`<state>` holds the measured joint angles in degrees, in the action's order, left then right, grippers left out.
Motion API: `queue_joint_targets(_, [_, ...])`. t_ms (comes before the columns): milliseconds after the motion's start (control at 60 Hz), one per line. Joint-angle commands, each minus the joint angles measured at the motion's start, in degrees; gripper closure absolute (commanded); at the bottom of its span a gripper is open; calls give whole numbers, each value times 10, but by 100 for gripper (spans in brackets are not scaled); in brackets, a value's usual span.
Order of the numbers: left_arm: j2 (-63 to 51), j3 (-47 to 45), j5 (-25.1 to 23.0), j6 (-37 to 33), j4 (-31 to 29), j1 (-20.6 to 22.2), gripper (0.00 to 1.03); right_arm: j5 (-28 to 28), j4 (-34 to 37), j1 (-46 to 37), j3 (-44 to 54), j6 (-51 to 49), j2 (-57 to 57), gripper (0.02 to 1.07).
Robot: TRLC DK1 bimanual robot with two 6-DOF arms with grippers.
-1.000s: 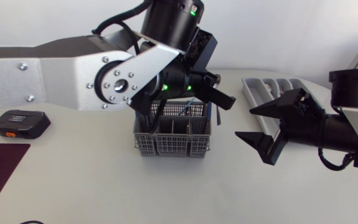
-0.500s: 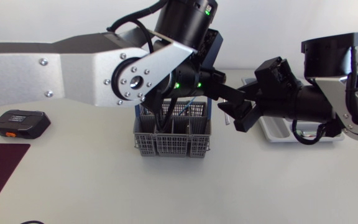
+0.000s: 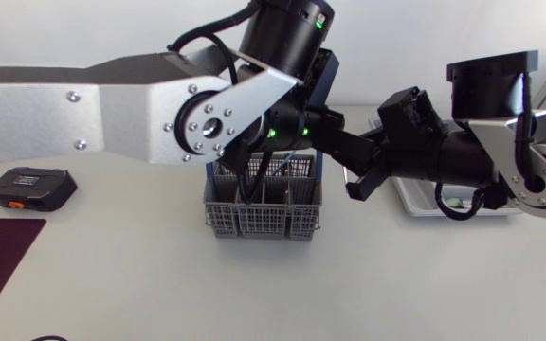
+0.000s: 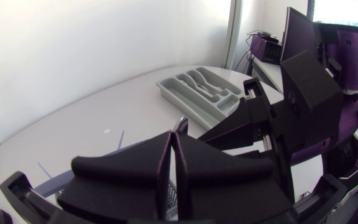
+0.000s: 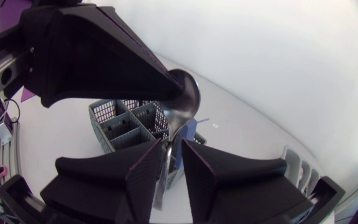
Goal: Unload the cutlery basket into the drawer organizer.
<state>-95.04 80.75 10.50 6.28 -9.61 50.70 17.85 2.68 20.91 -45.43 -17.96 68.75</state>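
Spoon is clamped tight in the left gripper, held up over the cutlery basket. Handle's flanked by the right gripper, jaws slightly apart, nothing pinched.

Light: bright, even, from above.
Shadows: soft, faint, beside the cutlery basket on the table.
Glare: mild on left arm.
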Motion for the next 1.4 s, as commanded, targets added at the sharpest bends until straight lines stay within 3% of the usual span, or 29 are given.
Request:
queue_joint_targets(0, [-11,20,-3,18,-1,2,100,-1,-7,4,-10,14,16,86])
queue_joint_targets(300, [-11,16,-4,23,-5,3,100,27,-2,-5,-12,16,25,94])
queue_joint_targets(833, [-7,11,-7,24,-4,2,96,43,0,-20,-13,15,33,96])
queue_joint_targets(983, [3,13,-8,22,-4,2,79,45,8,-21,-12,14,33,96])
queue_joint_targets(1100, [8,14,-8,20,-3,1,60,50,15,-21,-9,12,33,96])
queue_joint_targets(1383, [37,14,-7,9,4,-17,49,82,58,-37,-5,-23,34,96])
